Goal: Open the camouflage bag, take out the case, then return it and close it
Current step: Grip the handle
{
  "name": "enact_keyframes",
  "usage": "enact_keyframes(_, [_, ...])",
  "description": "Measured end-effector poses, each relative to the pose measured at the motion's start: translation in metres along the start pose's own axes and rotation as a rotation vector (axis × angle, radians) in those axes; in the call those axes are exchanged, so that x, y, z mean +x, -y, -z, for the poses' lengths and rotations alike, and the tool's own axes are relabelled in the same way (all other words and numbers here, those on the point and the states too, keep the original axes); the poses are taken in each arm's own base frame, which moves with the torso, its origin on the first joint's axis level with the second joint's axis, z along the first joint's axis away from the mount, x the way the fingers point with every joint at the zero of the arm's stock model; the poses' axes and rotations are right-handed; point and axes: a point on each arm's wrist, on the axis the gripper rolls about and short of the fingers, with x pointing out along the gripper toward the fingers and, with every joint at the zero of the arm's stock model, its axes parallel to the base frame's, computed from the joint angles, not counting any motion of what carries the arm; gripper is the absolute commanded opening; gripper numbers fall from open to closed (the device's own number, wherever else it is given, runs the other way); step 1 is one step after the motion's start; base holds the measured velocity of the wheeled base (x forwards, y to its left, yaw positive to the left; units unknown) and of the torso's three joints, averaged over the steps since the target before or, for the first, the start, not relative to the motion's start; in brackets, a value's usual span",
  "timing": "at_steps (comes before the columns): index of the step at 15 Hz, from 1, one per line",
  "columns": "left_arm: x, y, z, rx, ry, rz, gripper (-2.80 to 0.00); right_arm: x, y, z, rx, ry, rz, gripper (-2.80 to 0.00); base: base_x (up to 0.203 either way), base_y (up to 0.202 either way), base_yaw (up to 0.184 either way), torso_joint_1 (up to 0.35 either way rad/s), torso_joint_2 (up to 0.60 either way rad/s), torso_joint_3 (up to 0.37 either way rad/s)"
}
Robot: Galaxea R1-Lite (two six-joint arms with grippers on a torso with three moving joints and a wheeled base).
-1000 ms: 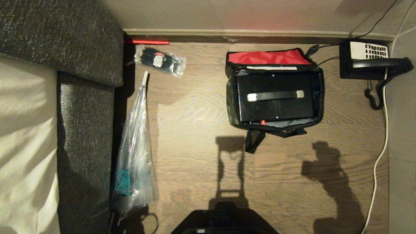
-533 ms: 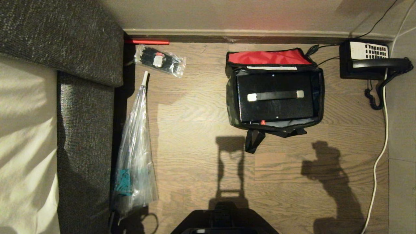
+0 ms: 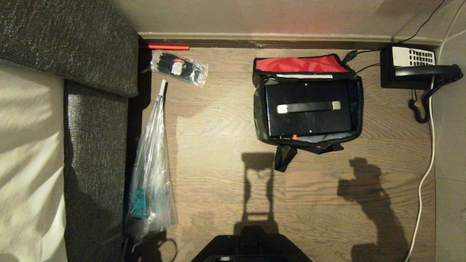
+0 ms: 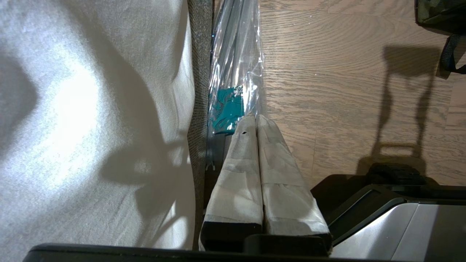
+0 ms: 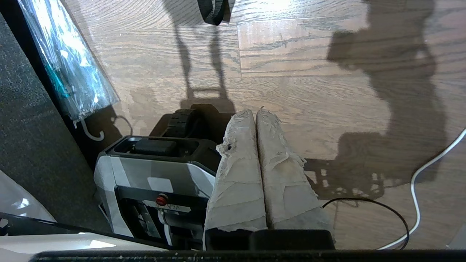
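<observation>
The camouflage bag (image 3: 257,109) stands open on the wood floor near the back wall, its red-lined lid (image 3: 300,64) folded back. Inside it sits the black case (image 3: 307,118), filling the bag, with a dark bar (image 3: 308,106) on top that is whitish at both ends. A black strap (image 3: 283,157) hangs from the bag's near side. Neither arm appears in the head view. My left gripper (image 4: 255,118) is shut and empty, above the umbrella beside the sofa. My right gripper (image 5: 256,112) is shut and empty over bare floor, well short of the bag.
A dark sofa (image 3: 94,145) with a pale cover fills the left. A wrapped umbrella (image 3: 151,171) and a packet of cable ties (image 3: 179,68) lie beside it. A black desk telephone (image 3: 411,67) and a white cable (image 3: 426,174) sit at the right. My base (image 3: 251,247) is at the near edge.
</observation>
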Motion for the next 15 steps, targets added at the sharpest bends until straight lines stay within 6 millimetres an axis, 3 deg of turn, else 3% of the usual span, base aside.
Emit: enact_keyframes(15, [0.0,0.0,-0.0001,-0.001,0.001,-0.001,-2.8,-0.0005,-0.0004,-0.0015,-0.002,0.006,0.0,-2.8,0.0,0.0,0.0,0.001,0.0,0.017])
